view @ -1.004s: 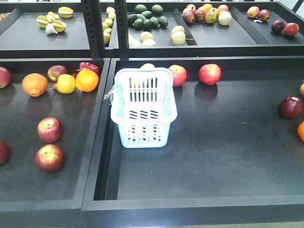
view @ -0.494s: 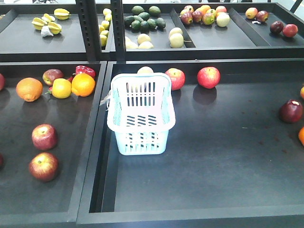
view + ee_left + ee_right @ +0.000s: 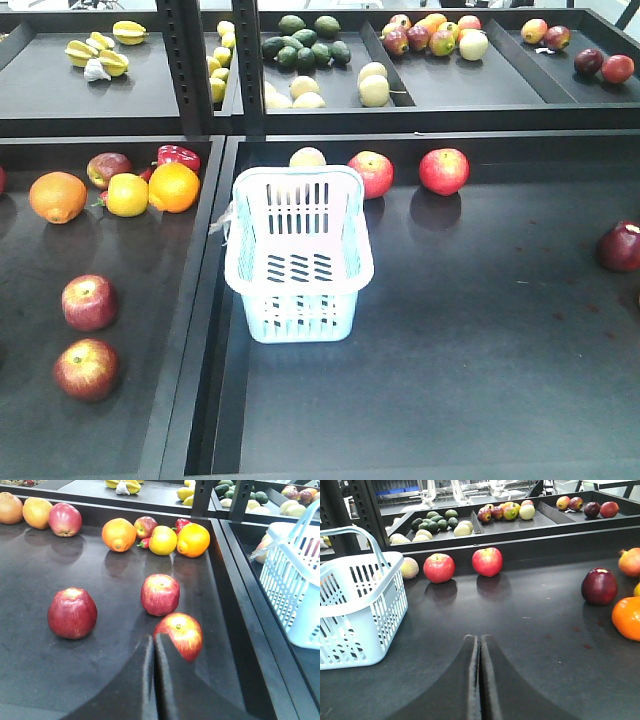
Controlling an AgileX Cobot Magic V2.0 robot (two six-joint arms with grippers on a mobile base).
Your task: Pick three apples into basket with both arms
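Apples lie on the black tray floors, all of them outside the basket [image 3: 298,255].

Left claw [image 3: 153,641]: fingers together with only a thin seam between them, low over the left tray [image 3: 60,680].
- Streaked apple [image 3: 178,635] is just ahead of the tips and slightly right. It is very close, but I cannot tell whether it touches.
- Second apple [image 3: 160,594] is straight ahead, just beyond the streaked one.
- Deep-red apple [image 3: 72,612] is ahead and off to the left, well apart from those two.
- Farther ahead, near the tray's back wall, is a cluster of oranges [image 3: 119,534] and a yellow fruit [image 3: 163,540], with a red pepper [image 3: 182,524] partly hidden behind them.
- The basket stands to this claw's right, past the tray wall, in the neighbouring tray.

Right claw [image 3: 480,639]: fingers together with the same thin seam, low over the right tray [image 3: 545,645].
- The basket is ahead and to the left, upright, with its handle raised.
- Near-basket apple [image 3: 439,567] is ahead and slightly left, by the back wall.
- Middle apple [image 3: 487,561] is almost dead ahead, beside that one but apart from it.
- Pale fruit [image 3: 410,567] sits at the basket's far corner, partly hidden.
- Dark apple [image 3: 599,586] is ahead and well to the right.
- Edge orange [image 3: 627,617] is nearer, at the far right, cut off by the frame.
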